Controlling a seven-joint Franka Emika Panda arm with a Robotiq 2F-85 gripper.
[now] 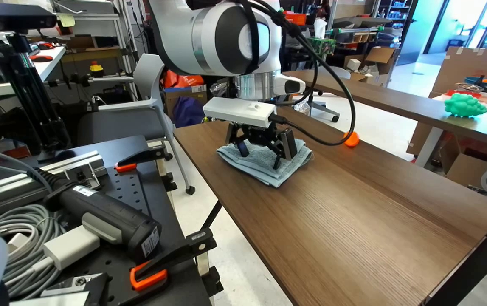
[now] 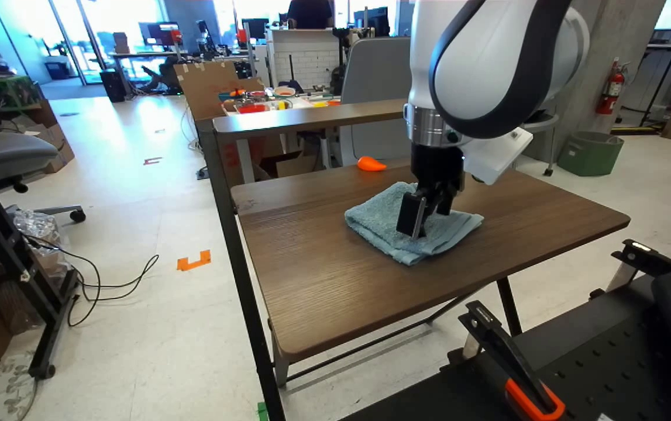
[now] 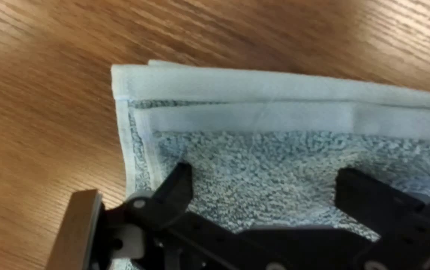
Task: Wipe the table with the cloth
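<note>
The cloth [image 1: 262,163] is lying folded in layers on the surface [image 1: 332,216], beneath the jaws, which are standing spread, with fuzzy pile showing between them and nothing pinched. Whether they are touching that pile, the views are leaving unclear. The towelling look is suggesting something light, soft and limp, hardly slippery and not fragile, so it will probably be bunching rather than resisting. The inner pile, away from the hems [image 3: 244,117] showing in the wrist view, is looking like the best hold; a shallow pinch could be catching only the upper layer.
</note>
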